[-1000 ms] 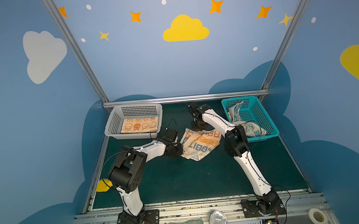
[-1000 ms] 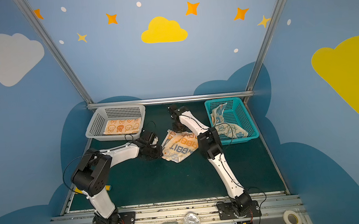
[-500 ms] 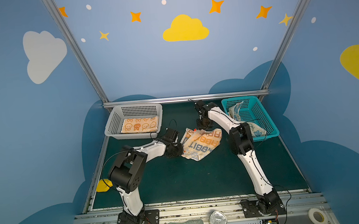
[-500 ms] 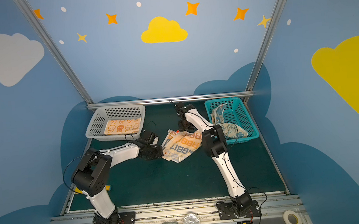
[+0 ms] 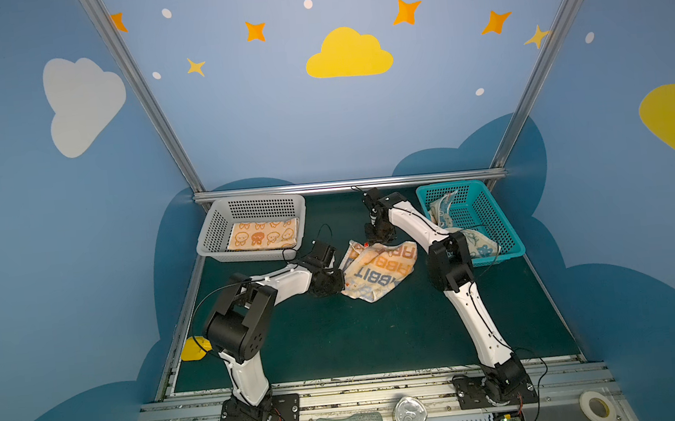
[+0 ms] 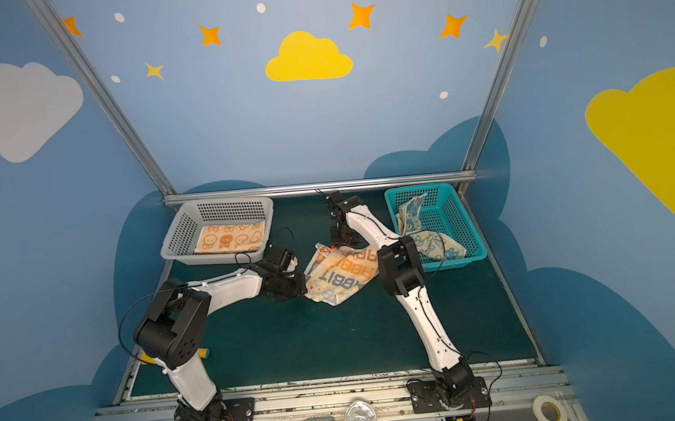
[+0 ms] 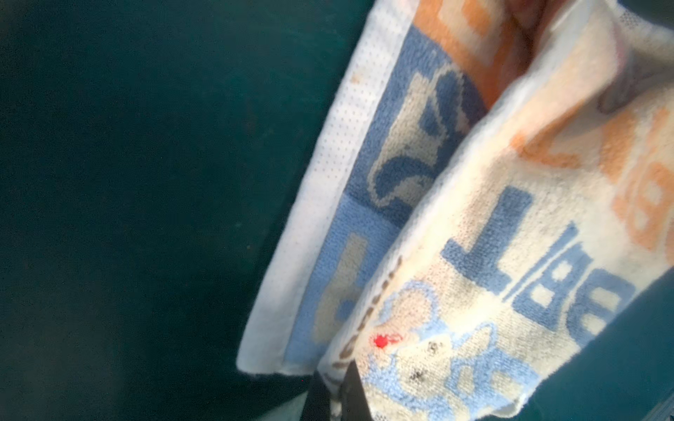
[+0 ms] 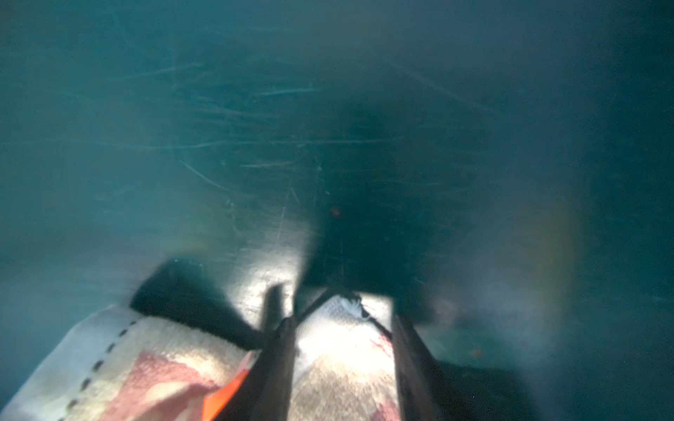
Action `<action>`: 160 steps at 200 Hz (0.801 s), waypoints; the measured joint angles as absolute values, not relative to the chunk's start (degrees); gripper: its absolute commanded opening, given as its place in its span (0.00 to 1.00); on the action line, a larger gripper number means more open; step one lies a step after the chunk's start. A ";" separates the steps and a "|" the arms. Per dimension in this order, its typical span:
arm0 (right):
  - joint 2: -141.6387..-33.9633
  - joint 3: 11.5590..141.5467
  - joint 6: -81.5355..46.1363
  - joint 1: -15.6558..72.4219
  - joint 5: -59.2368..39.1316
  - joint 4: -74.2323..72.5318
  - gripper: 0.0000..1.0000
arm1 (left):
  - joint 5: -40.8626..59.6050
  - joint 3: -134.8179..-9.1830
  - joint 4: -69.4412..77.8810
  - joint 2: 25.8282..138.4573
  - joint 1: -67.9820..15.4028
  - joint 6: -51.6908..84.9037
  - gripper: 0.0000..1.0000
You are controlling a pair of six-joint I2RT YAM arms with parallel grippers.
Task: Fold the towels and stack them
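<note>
- Tabletop [image 5: 359, 334]: front middle is lying open between the two arms.
- Back left corner: grey basket [image 5: 213, 239] is filling it.
- Back right corner: teal basket [image 5: 511, 242] is filling it, blue towel [image 5: 481, 244] spilling over its front rim.
- Gap between the baskets: right arm [image 5: 416, 223] is reaching in and narrowing it.
- Centre: RABBIT towel [image 5: 378, 270] is lying crumpled, left arm [image 5: 287, 280] stretching low from the left edge.

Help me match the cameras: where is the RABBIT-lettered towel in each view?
Top view: RABBIT towel crumpled on the dark green tabletop, centre.
Top view: same place.
Left wrist: close-up, blue and orange lettering showing.
Right wrist: blurred cream corner nearest the camera.
Shared landmark: the dark green tabletop.
</note>
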State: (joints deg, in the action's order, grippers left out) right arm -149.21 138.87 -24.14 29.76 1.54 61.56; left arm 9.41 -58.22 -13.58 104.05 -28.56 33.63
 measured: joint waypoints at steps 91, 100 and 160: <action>-149.56 139.41 -25.71 30.74 2.31 61.87 0.00 | 9.39 -58.06 -13.34 104.03 -28.62 33.65 0.03; -149.56 139.52 -25.67 30.74 2.28 61.89 0.00 | 9.41 -58.06 -13.34 104.03 -28.62 33.65 0.03; -148.99 141.58 -23.42 29.85 0.54 66.11 0.00 | 9.04 -60.49 -17.39 103.98 -28.38 33.01 0.03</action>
